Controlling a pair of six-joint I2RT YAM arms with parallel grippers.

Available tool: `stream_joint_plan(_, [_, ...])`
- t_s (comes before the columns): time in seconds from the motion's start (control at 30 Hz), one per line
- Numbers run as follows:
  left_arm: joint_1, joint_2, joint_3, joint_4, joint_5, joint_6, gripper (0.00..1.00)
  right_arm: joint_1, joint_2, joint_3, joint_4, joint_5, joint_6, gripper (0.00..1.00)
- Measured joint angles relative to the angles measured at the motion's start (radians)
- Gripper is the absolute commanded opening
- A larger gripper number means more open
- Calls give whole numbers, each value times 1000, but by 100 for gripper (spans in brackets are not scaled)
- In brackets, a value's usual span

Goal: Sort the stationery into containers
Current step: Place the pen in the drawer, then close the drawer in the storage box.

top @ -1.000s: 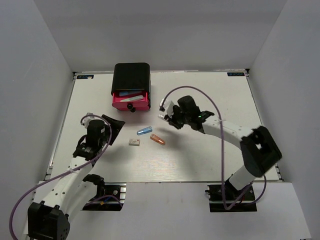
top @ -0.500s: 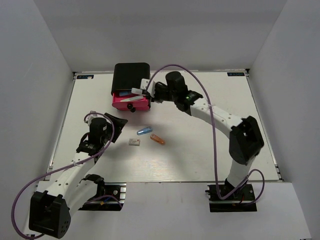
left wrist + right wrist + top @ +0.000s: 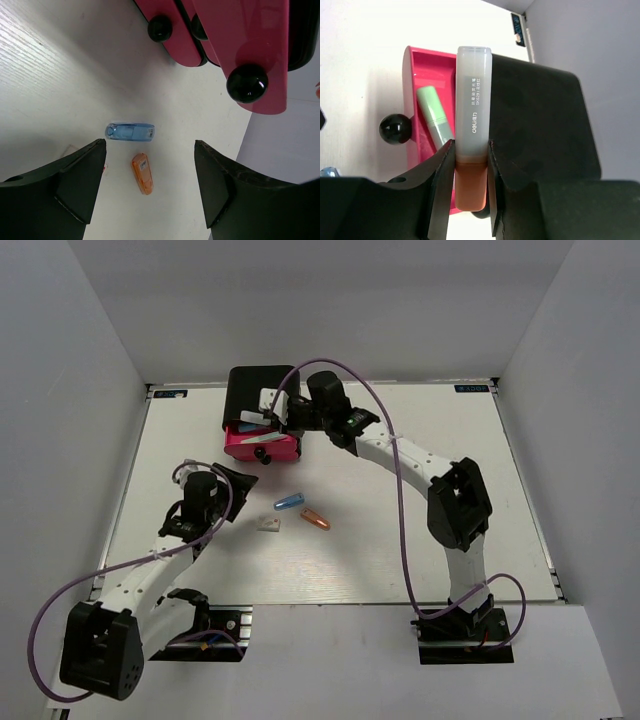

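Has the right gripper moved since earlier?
Yes, the right gripper with its pen moved left and farther back, to above the open drawer of the box.

You're in a robotics lab test cell: white tabletop (image 3: 400, 550) boxed by plain grey panels (image 3: 330, 300) on three sides, arm bases (image 3: 460, 635) bolted along the bottom edge of the frame.

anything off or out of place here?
Nothing stands out. The right gripper holds the orange-grey pen over the open drawer, green-grey pen inside. Light blue pen, orange pen and white block lie loose on the table, unsorted.
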Motion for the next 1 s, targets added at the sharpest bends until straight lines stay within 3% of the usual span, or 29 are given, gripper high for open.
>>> stream_joint_plan(0.23, [0, 137, 22, 67, 20, -13, 79, 0, 35, 22, -29, -18, 16, 50])
stream_joint_plan(0.4, [0, 212, 57, 102, 27, -25, 79, 0, 37, 26, -33, -23, 30, 56])
stream_joint_plan(0.53, [0, 251, 81, 127, 29, -39, 79, 0, 36, 25, -31, -23, 39, 56])
stream_joint_plan(0.67, [0, 296, 111, 144, 29, -48, 79, -5, -6, -21, -3, -13, 76, 46])
stream_joint_plan(1.0, [1, 429, 216, 161, 26, -62, 79, -94, -395, -404, 114, 30, 143, 45])
